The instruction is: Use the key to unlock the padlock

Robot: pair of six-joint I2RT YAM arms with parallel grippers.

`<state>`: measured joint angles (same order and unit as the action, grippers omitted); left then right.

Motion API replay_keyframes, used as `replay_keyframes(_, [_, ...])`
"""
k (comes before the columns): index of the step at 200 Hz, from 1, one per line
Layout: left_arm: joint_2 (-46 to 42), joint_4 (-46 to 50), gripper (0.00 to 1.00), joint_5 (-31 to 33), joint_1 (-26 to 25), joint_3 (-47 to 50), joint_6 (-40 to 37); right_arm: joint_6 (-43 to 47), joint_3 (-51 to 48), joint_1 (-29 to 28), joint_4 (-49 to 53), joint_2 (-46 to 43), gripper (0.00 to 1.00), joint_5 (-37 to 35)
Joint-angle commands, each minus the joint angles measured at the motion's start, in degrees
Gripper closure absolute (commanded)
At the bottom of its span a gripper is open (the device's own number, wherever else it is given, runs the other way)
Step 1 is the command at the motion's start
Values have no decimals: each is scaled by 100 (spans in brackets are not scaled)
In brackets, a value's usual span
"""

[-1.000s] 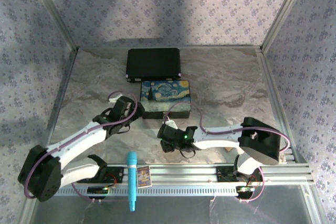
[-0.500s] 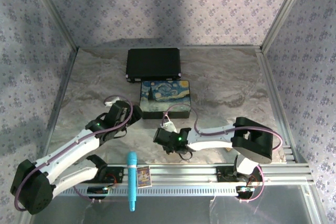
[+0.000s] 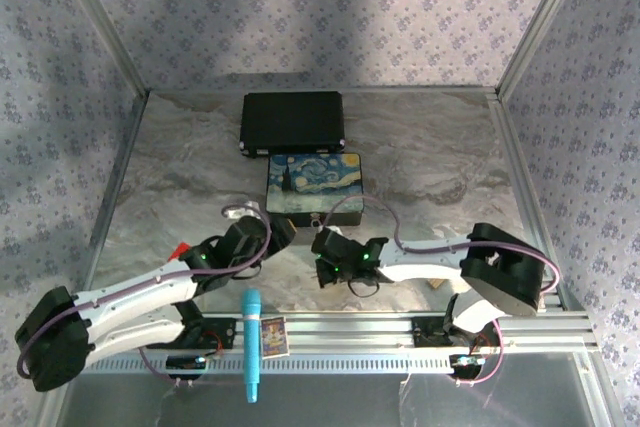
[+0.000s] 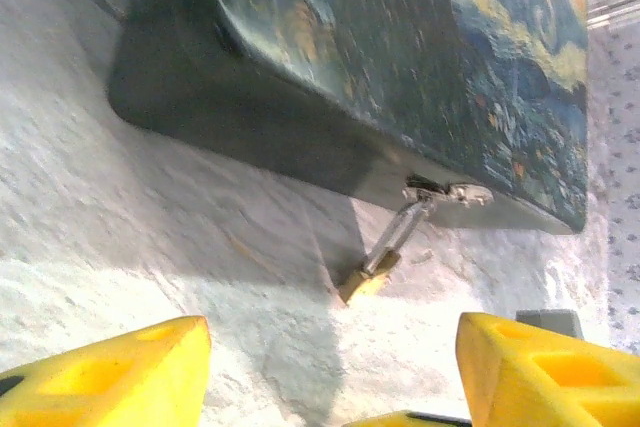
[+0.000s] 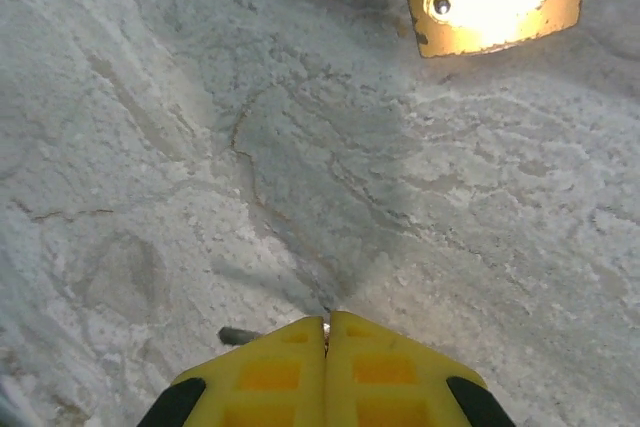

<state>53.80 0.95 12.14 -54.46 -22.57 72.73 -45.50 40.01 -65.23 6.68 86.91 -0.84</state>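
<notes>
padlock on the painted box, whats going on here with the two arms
The padlock hangs from the latch of the painted box. The right gripper is shut, seemingly on the key, a thin sliver between its pads, short of the padlock. The left gripper hovers open facing the padlock.

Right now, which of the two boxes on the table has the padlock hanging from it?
The painted box, blue and yellow: the padlock hangs from its front latch. The black box behind it carries no picture.
</notes>
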Motion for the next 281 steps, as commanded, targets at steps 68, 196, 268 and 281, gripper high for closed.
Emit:
replay_keyframes(68, [435, -1699, 7, 632, -1061, 364, 3145, -34, -133, 389, -408, -1227, 99, 136])
replay_keyframes(196, [1311, -3573, 0, -83, -1063, 160, 4267, 17, -202, 369, -1642, -1506, 99, 391])
replay_keyframes(268, [1357, -3123, 37, -113, -1058, 43, 4232, -52, -671, 384, -1477, -2071, 100, 542])
replay_keyframes(281, [1309, -2894, 41, -109, -1037, 16, 4210, -73, -754, 408, -1434, -2205, 100, 498])
